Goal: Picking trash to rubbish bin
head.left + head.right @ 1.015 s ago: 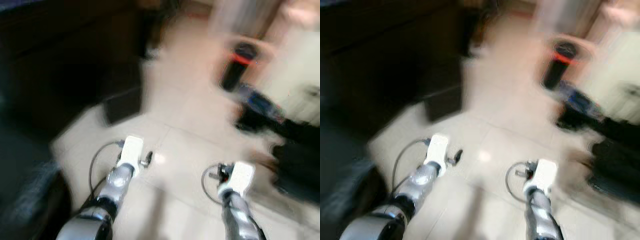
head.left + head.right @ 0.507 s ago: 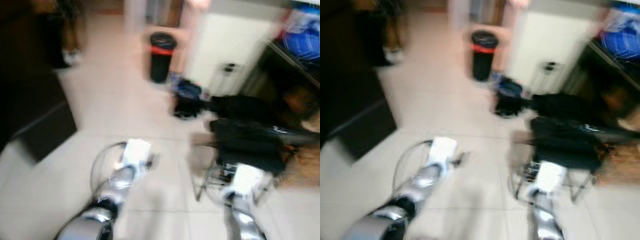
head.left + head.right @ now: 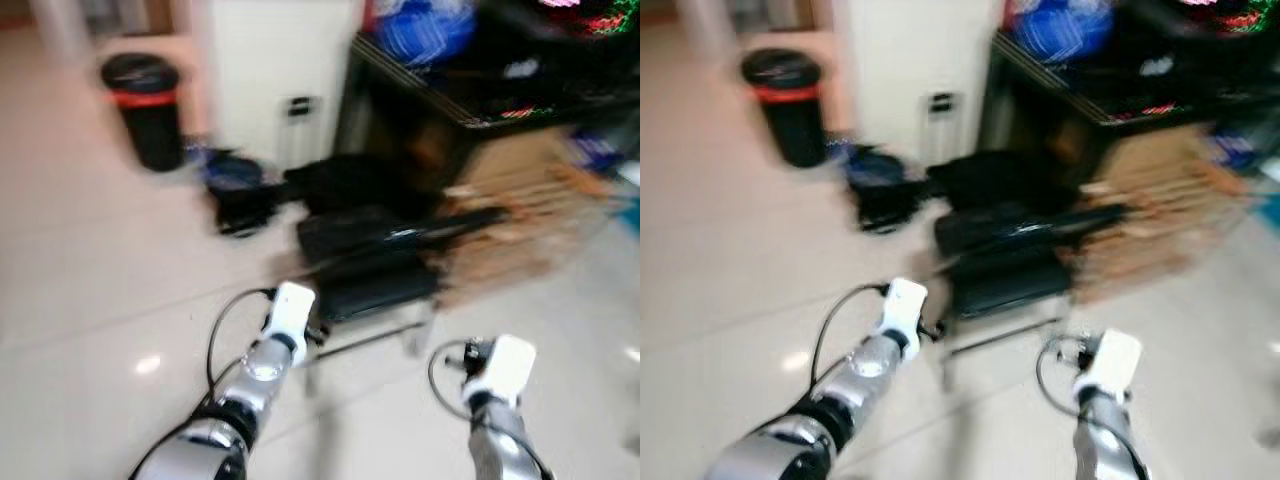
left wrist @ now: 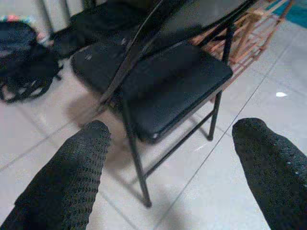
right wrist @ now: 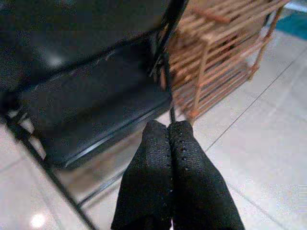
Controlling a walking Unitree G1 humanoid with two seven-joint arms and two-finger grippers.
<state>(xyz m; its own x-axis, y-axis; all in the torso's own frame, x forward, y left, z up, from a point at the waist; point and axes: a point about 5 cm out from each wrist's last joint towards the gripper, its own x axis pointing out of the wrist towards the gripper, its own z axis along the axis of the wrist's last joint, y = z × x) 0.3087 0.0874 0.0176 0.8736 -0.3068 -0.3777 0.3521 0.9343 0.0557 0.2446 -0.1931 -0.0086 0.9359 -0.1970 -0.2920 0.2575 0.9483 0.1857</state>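
Note:
A black rubbish bin (image 3: 148, 108) with a red band stands on the pale tiled floor at the far left. My left gripper (image 4: 172, 143) is open, its two black fingers (image 4: 72, 177) wide apart, held low in front of a black folding chair (image 4: 158, 81). My right gripper (image 5: 169, 139) is shut with nothing between its fingers, pointing at the same chair's seat (image 5: 96, 110). Both silver arms (image 3: 270, 350) reach forward at the bottom of the head views. No trash can be made out in these blurred views.
A black folding chair (image 3: 375, 270) stands directly ahead. A wooden slatted rack (image 3: 520, 220) sits to its right, under a dark shelf holding a blue bag (image 3: 420, 30). Black bags (image 3: 240, 195) lie by a white cabinet (image 3: 280, 70). Open floor (image 3: 90, 280) lies to the left.
The whole view has swung right: the bin slid from upper right to far left, and the chair and wooden rack came into view ahead. The arms keep the same pose.

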